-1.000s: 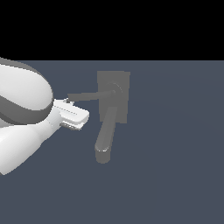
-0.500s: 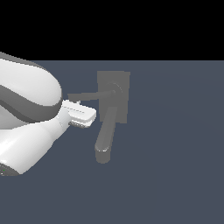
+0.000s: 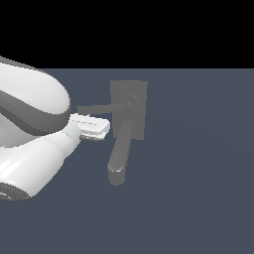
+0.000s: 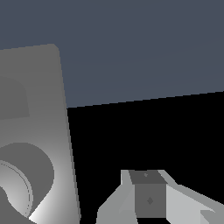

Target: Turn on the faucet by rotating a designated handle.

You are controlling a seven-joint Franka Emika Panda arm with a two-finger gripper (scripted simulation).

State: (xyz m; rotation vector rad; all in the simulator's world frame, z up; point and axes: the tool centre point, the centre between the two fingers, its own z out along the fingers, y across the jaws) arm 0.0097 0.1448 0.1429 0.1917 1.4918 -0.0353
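The dull grey faucet (image 3: 130, 110) has a flat back plate, a round hub (image 3: 131, 101) and a thick spout (image 3: 119, 158) that runs toward the camera. The handle (image 3: 98, 108) is a thin bar reaching from the hub toward the exterior view's left. My gripper (image 3: 103, 130) shows as a white hand just below the handle's outer half, beside the spout. Its fingertips are hidden in this view. The wrist view shows the back plate (image 4: 41, 109), part of the hub (image 4: 19, 183) and one grey finger (image 4: 148, 199); part of the handle shows at that view's bottom left corner.
The faucet stands on a plain dark blue-grey floor (image 3: 198, 163). My bulky white arm (image 3: 30, 139) fills the exterior view's left side and hides what lies behind it.
My hand has moved toward the exterior view's right, closer to the faucet and under the handle. The arm's links have swung and look larger. The faucet has not moved.
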